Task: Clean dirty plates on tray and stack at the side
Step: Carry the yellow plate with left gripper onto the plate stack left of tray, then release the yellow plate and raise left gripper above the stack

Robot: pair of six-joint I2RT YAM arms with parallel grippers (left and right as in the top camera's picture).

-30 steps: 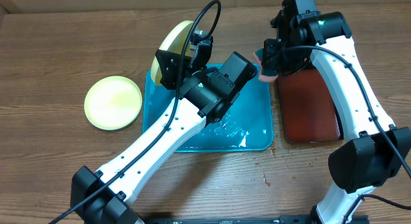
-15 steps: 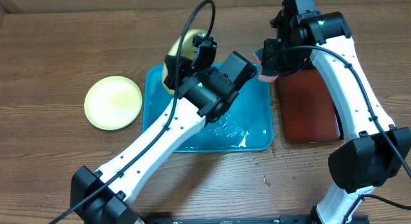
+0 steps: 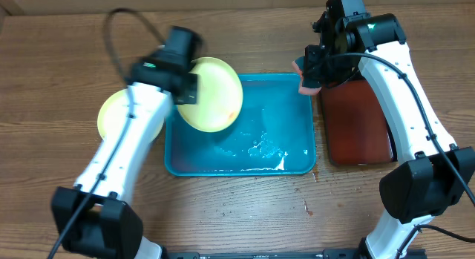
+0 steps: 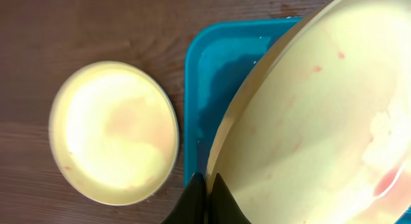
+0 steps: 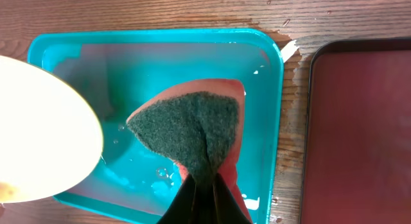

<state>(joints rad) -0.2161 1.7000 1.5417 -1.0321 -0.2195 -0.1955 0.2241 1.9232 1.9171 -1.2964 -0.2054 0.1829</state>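
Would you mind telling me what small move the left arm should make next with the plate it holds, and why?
Probably shift it left and lower it onto the plate on the table. The left gripper is shut on the held plate at its rim, above the left end of the tray, and that other plate lies right beside the tray.

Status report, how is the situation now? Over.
Left fingers shut on tilted plate, over left end of tray. Right fingers shut on sponge, at tray's right end. Second plate on table. Nothing in the way.
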